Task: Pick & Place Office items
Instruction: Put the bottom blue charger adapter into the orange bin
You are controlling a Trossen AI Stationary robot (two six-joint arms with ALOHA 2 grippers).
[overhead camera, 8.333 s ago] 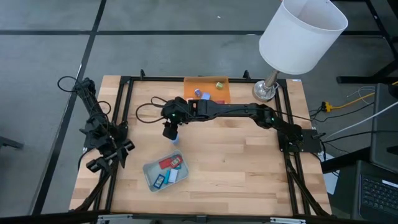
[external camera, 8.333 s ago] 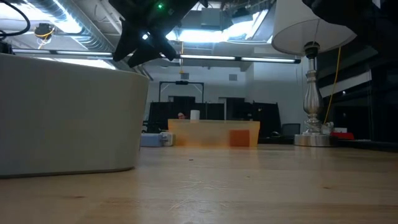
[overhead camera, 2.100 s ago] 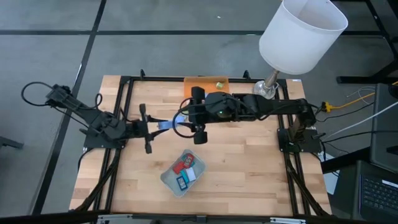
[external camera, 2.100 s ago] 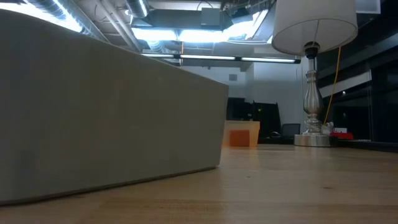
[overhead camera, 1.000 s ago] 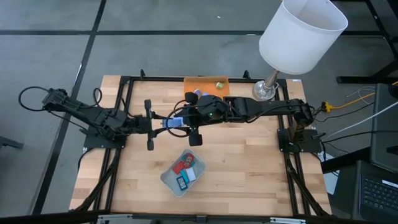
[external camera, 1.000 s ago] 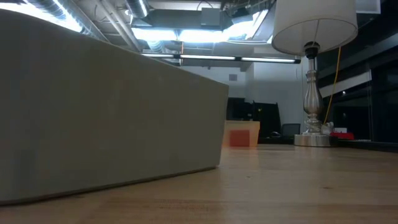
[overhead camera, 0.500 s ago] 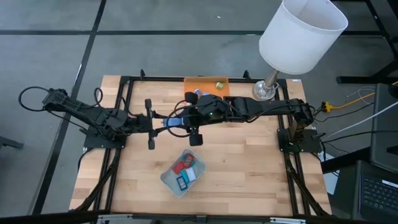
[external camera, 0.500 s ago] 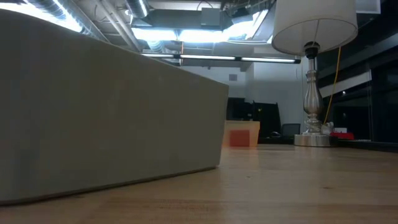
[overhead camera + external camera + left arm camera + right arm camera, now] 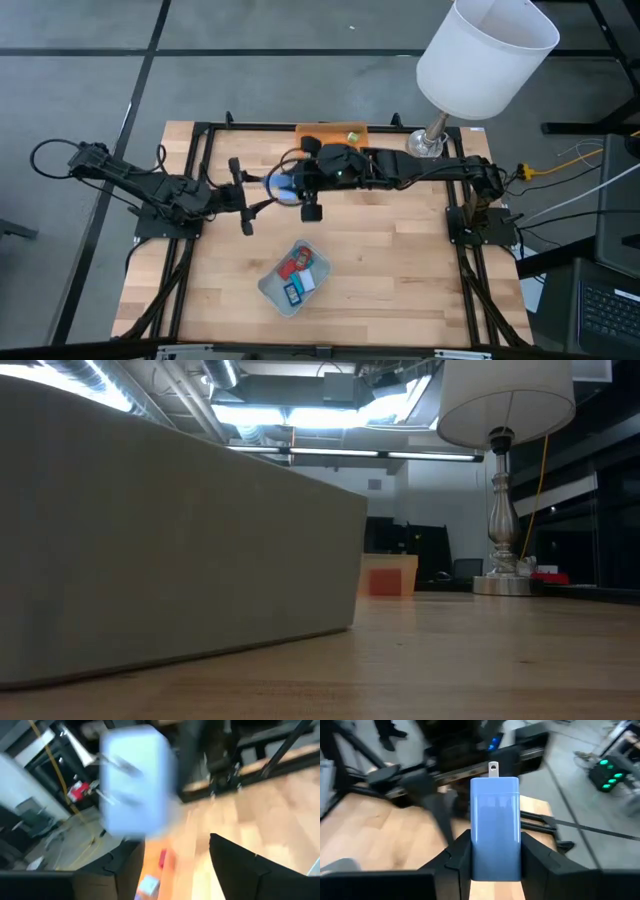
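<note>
A blue plug-like block point(image 9: 495, 820) with a metal prong point(image 9: 493, 768) is held above the table's middle point(image 9: 281, 186) by my right gripper point(image 9: 495, 847), which reaches in from the right point(image 9: 292, 187). My left gripper point(image 9: 243, 196) is open just left of the block, fingers spread wide point(image 9: 180, 865). The block looms blurred ahead of it point(image 9: 135, 785). More office items, red and blue, lie in the grey-green tray point(image 9: 295, 277). Others sit in the orange tray point(image 9: 330, 133), partly hidden by my right arm. My right gripper pinches the blue block between its two fingers point(image 9: 459, 852), one on each side of the block's rear half point(image 9: 495, 855). It comes level from the table's right. The prong end points toward my left gripper. The block is lifted clear of the table.
A table lamp stands at the far right corner, base point(image 9: 428, 145) under a big white shade point(image 9: 487, 55). In the low view the grey-green tray's wall point(image 9: 170, 540) fills the left, with the orange tray point(image 9: 390, 575) and lamp point(image 9: 505, 510) behind. Bare wood lies near and right.
My right gripper has moved up and a little toward the table's far edge, and has closed on the blue block. My left gripper has come in beside it and has tipped a lot.
</note>
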